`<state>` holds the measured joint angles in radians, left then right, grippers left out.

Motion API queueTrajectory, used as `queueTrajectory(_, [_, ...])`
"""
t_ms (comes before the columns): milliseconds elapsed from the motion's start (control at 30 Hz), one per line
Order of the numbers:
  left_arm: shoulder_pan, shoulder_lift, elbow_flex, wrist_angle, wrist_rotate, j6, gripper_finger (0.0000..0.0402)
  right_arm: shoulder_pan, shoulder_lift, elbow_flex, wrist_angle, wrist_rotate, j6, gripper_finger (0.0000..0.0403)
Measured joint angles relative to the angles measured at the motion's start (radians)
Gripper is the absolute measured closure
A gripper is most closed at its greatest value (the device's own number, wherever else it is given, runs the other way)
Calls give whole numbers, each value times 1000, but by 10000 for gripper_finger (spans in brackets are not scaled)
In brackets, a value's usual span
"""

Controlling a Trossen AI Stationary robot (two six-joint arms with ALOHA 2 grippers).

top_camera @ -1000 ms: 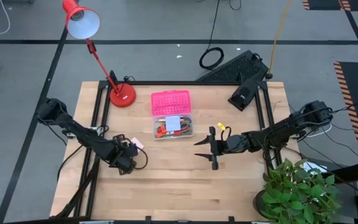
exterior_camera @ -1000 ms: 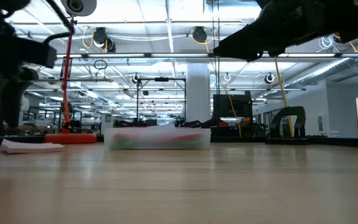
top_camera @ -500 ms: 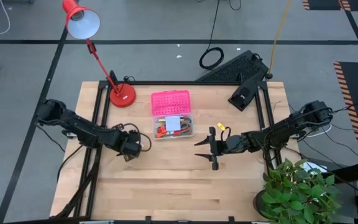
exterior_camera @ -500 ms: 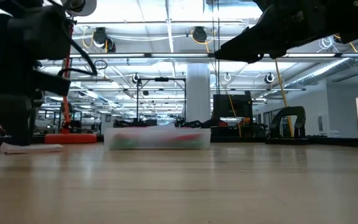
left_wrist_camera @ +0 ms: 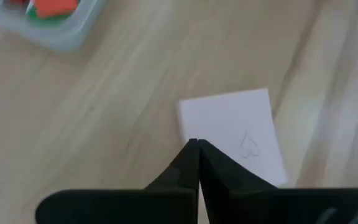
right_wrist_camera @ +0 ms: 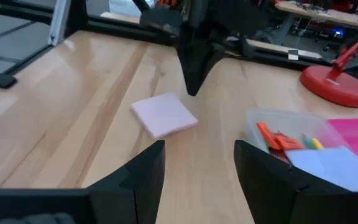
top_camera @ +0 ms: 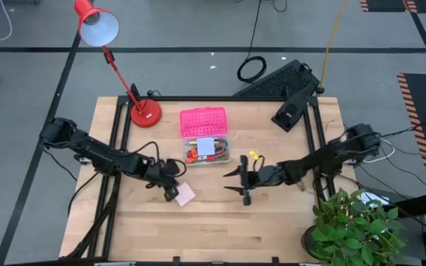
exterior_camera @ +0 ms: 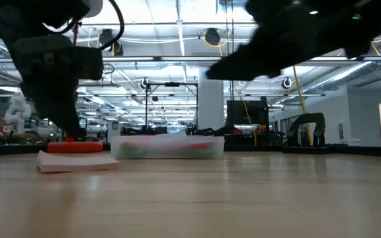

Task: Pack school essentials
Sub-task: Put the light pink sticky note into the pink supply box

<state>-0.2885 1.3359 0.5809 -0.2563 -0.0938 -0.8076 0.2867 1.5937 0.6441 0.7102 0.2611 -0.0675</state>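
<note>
Your left gripper [top_camera: 170, 191] has its jaws pinched together above the pink note pad [top_camera: 185, 194] edge, while the right gripper [top_camera: 237, 179] hovers with jaws wide and empty.

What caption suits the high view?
Left end effector shut beside pink note pad; right end effector open near the clear box.

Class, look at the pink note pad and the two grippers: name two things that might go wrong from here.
1. The left gripper, shut, hovers above the pink note pad's edge; it may skid flat rather than lift.
2. The open right gripper hovers close by; the arms might collide near the clear box.
</note>
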Motion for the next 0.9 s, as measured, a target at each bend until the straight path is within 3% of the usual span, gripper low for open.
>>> queueTrajectory(133, [-25,-23,0,9,-3,119,382,0,168,167,-47,-12,-2,218])
queueTrajectory(300, [-107,-4,1,3,-19,272,352,-6,333,399,-259,-82,-9,218])
queueTrajectory(433, [-173,26,1,31,-116,320,317,-5,411,520,-364,-83,-44,218])
queueTrajectory(600, [-204,113,-1,20,-192,373,286,-5,434,583,-407,-83,-101,218])
queueTrajectory(900, [-204,207,4,114,-213,386,262,-13,434,584,-443,-112,-124,218])
